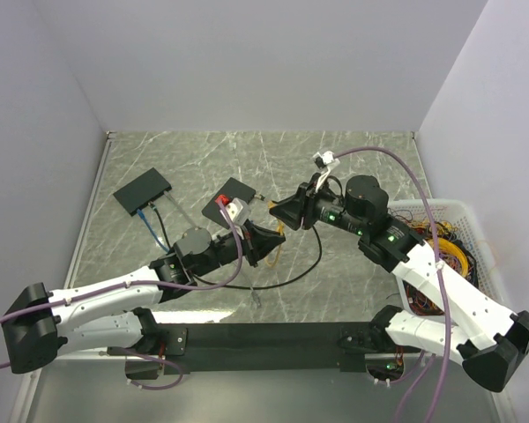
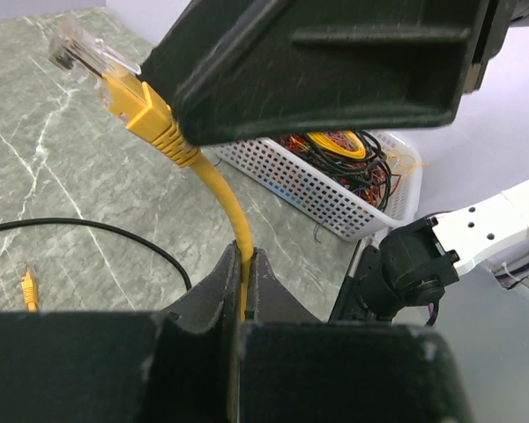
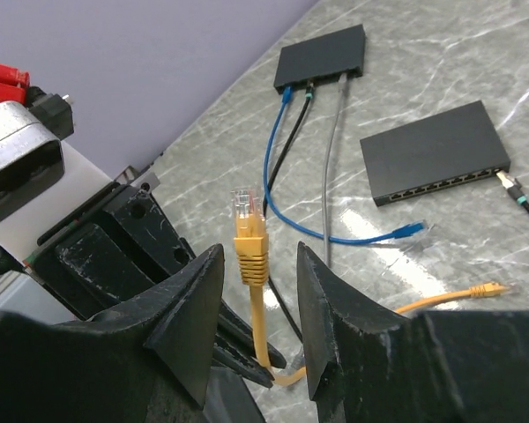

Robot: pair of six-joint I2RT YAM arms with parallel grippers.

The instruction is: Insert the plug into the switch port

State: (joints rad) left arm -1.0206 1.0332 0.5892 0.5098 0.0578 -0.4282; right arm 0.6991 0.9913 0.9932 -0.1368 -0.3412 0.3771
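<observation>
Left gripper: We find the left gripper (image 2: 244, 269) closed on the thin orange-yellow cable (image 2: 234, 211), its two black fingers pinching the cable a short way below the ribbed boot.
Right gripper: The right gripper (image 3: 258, 256) stands open. We see a gap between each finger and the cable, and no contact.
Plug: The small clear plastic plug (image 3: 244, 204) stands upright above the left jaws. Its orange boot sits between the right jaws and the clear tip rises just past their tips. It is held in the air, not seated in any socket.
Switch port: The switch port (image 3: 326, 77) side of the small oblong dark-grey box (image 3: 322, 55) faces the right jaws. It lies well beyond them and slightly to the right of their opening. A blue cable (image 3: 278, 176), a black one and a grey one run from that face. We cannot make out the single sockets.
Second unit: A squarer flat black slab (image 3: 436, 150) lies beyond and to the right of the right jaws, nearer than the box, with a row of ports along its near edge.
Far cable end: A second yellow connector (image 3: 489, 289) lies flat to the right of the right jaws.
Basket: A white perforated plastic basket (image 2: 335, 198) of tangled wires sits beyond the left jaws, to their right.
Surface: Both units rest on the grey marble-patterned table (image 1: 353, 167).
</observation>
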